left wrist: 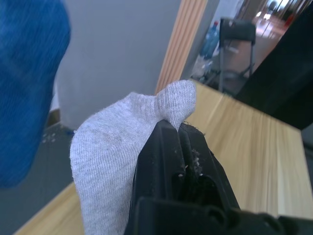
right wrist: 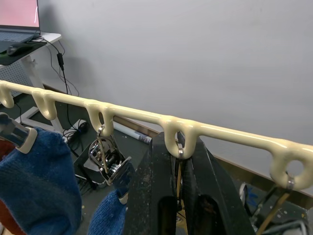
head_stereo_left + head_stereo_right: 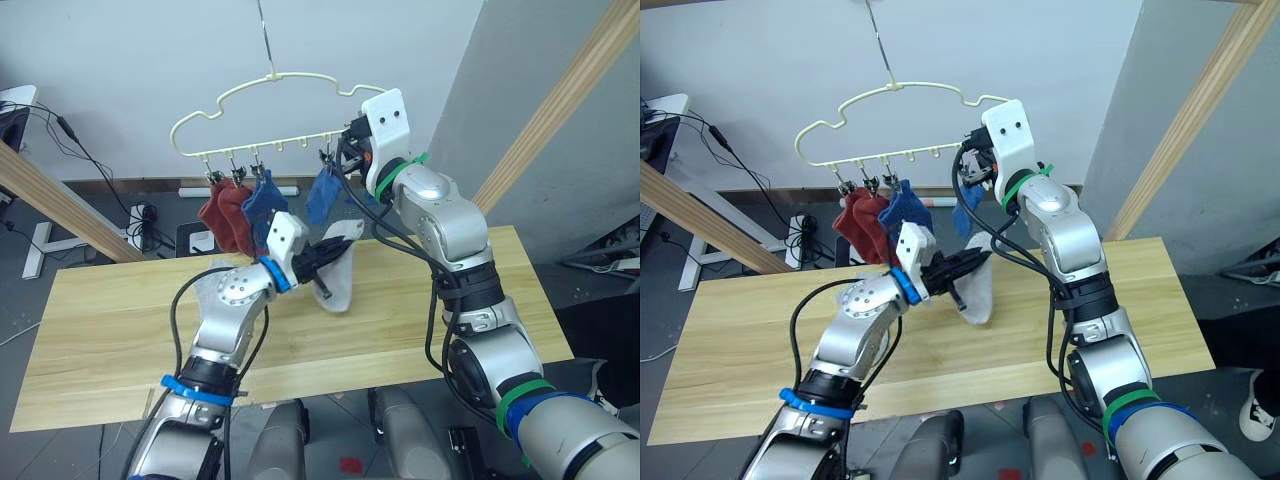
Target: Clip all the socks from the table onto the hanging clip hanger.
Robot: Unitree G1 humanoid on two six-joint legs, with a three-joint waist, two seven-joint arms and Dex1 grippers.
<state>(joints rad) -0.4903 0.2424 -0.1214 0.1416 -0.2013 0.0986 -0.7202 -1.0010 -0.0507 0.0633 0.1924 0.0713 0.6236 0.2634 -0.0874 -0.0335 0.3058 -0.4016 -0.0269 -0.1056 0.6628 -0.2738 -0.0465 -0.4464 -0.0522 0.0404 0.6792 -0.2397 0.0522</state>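
The left end effector (image 3: 335,247) pinched a grey sock (image 3: 338,280); the free clip, squeezed by the right end effector (image 3: 350,150), lay toward 1 o'clock on the clip hanger (image 3: 270,110).

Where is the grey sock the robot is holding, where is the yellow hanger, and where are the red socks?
grey sock (image 1: 105,142): left wrist view, on its knit body beside the black fingers.
clip hanger (image 3: 262,84): left eye view, on its top wire outline.
red socks (image 3: 856,220): right eye view, on the pair hanging from the clips.

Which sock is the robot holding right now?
The light grey sock, pinched in the left gripper; the red socks and blue socks already hang from the clip hanger.
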